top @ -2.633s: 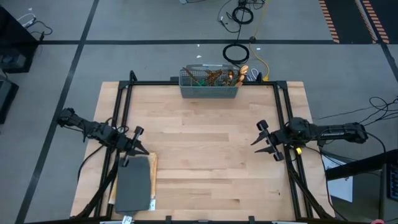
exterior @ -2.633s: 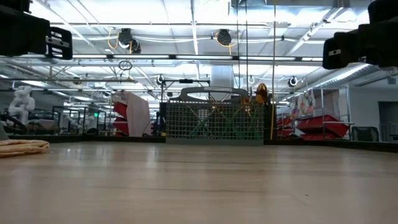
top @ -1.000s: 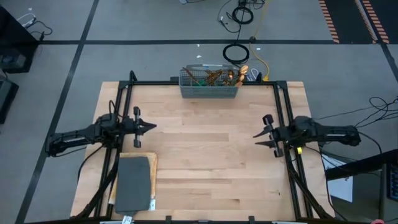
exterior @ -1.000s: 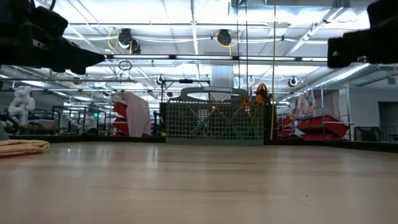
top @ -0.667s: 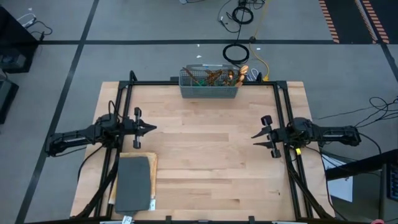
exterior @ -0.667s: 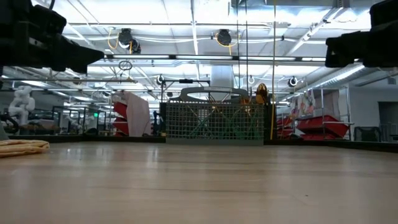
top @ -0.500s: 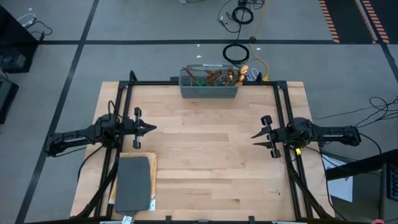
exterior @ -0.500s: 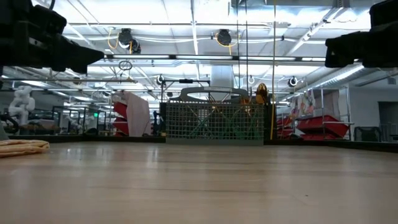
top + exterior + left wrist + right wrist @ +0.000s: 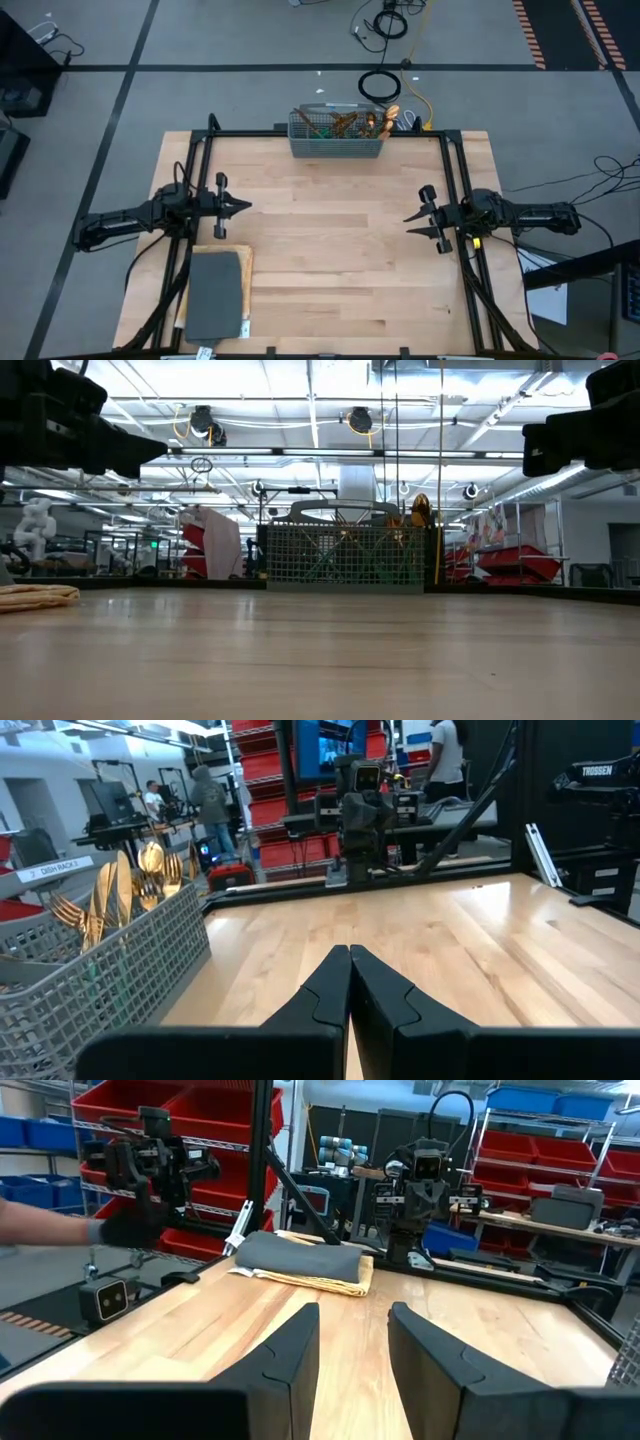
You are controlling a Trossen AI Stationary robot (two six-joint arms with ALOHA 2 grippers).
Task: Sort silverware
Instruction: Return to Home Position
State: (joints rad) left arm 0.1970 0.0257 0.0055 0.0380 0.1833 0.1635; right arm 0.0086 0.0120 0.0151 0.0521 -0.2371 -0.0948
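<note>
The silverware [image 9: 345,122], with gold heads and teal handles, stands heads up in a grey mesh caddy [image 9: 336,141] at the middle of the table's far edge. The left wrist view shows the gold spoons and forks [image 9: 125,885] above the caddy's wall [image 9: 100,985]. My left gripper [image 9: 244,205] hovers shut over the table's left side, pointing level toward the right. My right gripper [image 9: 408,219] hovers open over the right side, pointing level toward the left, with nothing between its fingers [image 9: 290,1350]. Both are far from the caddy.
A dark grey folded cloth on a tan towel [image 9: 215,293] lies at the near left corner. Black frame rails [image 9: 320,134] run along the table's far, left and right edges. Bare wood lies between the two grippers. A person's arm [image 9: 45,1230] shows beyond the table.
</note>
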